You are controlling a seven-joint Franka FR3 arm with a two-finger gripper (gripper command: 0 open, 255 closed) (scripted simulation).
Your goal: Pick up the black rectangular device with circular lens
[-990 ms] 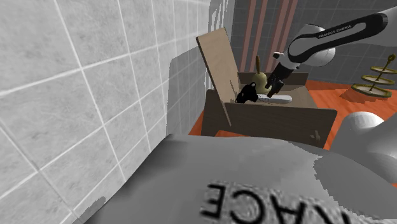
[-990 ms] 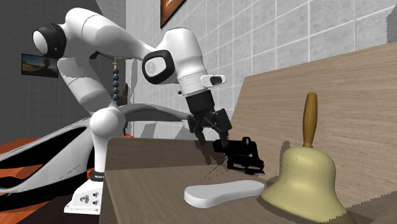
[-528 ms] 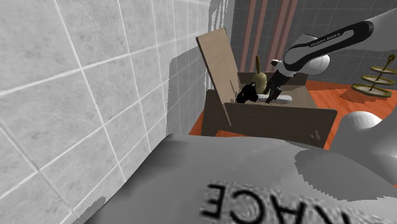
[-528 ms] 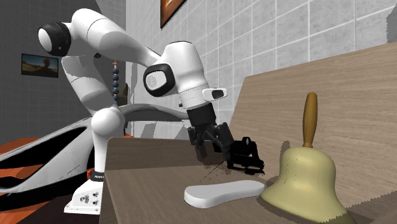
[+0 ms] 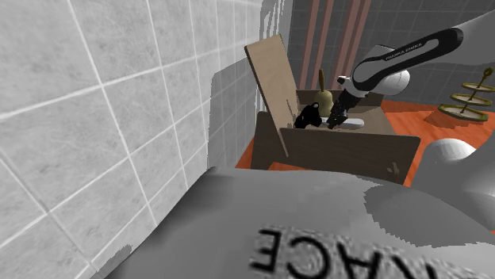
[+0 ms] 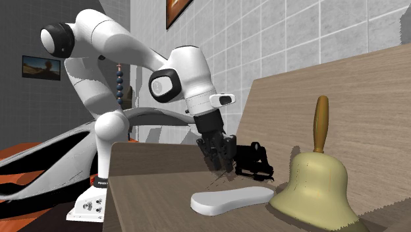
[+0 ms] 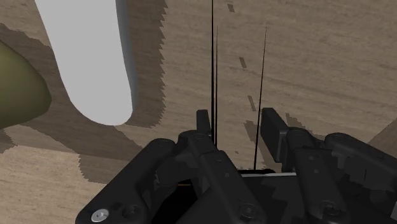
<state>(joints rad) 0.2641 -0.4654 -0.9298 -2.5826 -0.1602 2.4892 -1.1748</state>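
The black device (image 6: 255,161) lies on a wooden surface (image 6: 151,174) at the foot of an upright wooden board (image 6: 309,99). In the shoulder view the device (image 5: 308,119) shows as a small dark shape by that board (image 5: 270,75). My black gripper (image 6: 222,160) is down at the device's near end, fingers drawn in beside it. In the wrist view the fingertips (image 7: 202,122) stand a narrow gap apart, with mostly bare wood between them; the gripper (image 7: 236,127) is not shut on the device.
A brass-coloured bell (image 6: 316,191) with a wooden handle stands close by, and a flat white oblong piece (image 6: 230,198) lies between it and the gripper. A tiled wall (image 5: 95,119) lies along the shoulder view's left. A tiered stand (image 5: 468,99) stands far off on the floor.
The arm came down and toward the device. The fingers, spread wide a second ago, have drawn closer together beside the device's near end.
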